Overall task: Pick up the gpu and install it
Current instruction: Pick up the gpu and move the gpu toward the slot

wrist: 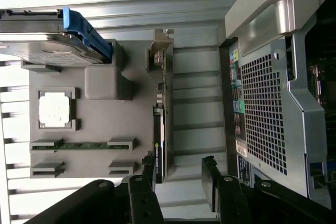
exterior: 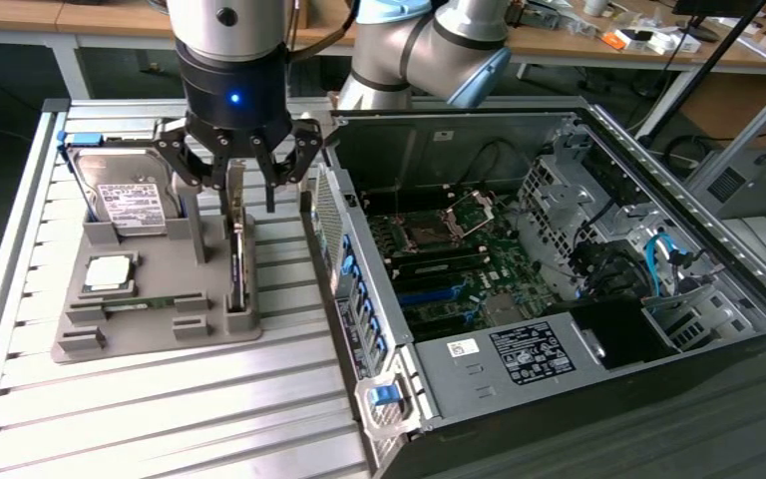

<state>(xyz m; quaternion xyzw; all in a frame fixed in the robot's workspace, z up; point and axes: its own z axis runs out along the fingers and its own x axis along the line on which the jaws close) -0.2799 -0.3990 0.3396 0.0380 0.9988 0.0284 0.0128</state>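
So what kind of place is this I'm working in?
Probably a robotics lab or workshop set up for PC assembly: an open computer case, a grey tray holding spare parts, and cluttered desks behind.

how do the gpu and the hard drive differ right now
The gpu is a thin dark card; the hard drive is a boxy silver block with a white label. The gpu stands along the holder's side next to the case; the hard drive stands at its far end, on the exterior view's left. The open gripper hangs right over the gpu, apart from the hard drive. Both stand on edge in the gray holder.
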